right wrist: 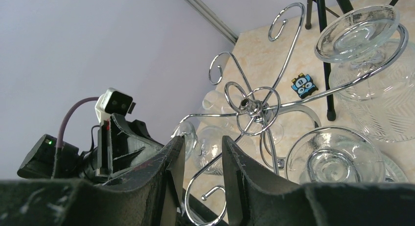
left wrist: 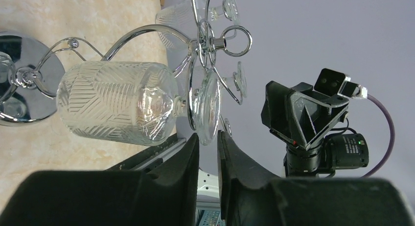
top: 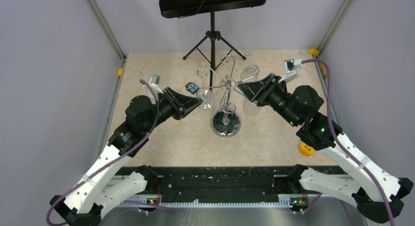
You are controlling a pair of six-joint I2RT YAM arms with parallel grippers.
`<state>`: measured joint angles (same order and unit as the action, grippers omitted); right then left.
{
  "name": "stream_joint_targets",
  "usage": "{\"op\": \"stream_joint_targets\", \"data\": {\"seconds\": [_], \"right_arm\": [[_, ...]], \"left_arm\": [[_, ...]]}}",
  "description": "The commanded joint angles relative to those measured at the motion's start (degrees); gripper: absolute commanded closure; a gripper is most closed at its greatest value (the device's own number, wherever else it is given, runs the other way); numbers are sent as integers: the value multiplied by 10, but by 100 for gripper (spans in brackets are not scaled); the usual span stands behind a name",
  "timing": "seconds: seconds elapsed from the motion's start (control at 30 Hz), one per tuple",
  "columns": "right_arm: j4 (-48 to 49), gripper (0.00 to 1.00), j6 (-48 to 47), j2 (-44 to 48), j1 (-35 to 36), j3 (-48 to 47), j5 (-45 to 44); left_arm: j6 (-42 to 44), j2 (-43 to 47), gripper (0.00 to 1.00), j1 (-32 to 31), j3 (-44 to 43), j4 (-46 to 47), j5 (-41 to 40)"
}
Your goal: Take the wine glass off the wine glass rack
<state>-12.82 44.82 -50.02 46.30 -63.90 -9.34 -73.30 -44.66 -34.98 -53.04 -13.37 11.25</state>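
1. Near the right edge of the tabletop (top: 161,138), toward its near side, lies a small yellow object (top: 307,148).
2. The wine glass rack (top: 225,123) stands at about the middle of the tabletop, its round mirror base flat on the surface, between the 2 grippers.
3. The left gripper (left wrist: 208,138) reaches in from the left. Its fingers stand slightly apart, and the rim of the wine glass's foot dips to the mouth of that gap. I cannot tell whether the pads touch it.
4. The wine glass (left wrist: 117,101), its bowl cut with a pattern, hangs bowl-down from a hook arm on the rack's left side.
5. The right gripper (right wrist: 201,147) sits by the rack's top from the right, fingers apart and clamped on the curled end of 1 hook arm.
6. A second glass (right wrist: 377,103) hangs on the rack's right side, just beside that gripper.
7. A small blue card (top: 192,87) lies left of the rack, farther back.
8. A black music stand (top: 212,35) stands at the middle of the far edge.
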Motion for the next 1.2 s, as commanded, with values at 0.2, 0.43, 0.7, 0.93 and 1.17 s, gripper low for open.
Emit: {"op": "stream_joint_targets", "data": {"seconds": [0.2,0.43,0.7,0.93,1.17], "right_arm": [[22,65,1,1,-5,-8,-1],[23,64,2,2,-5,-6,-4],[24,64,1,4,-5,-2,-6],[24,64,1,6,-5,1,-9],[21,64,1,13,-5,5,-17]], "left_arm": [[-3,-6,77,-3,-20,67,13],[-9,-21,78,-2,-19,80,18],[-19,-27,77,-2,-25,77,-4],[-23,-34,73,-2,-36,46,-42],[2,-57,71,-3,-66,-6,-57]]}}
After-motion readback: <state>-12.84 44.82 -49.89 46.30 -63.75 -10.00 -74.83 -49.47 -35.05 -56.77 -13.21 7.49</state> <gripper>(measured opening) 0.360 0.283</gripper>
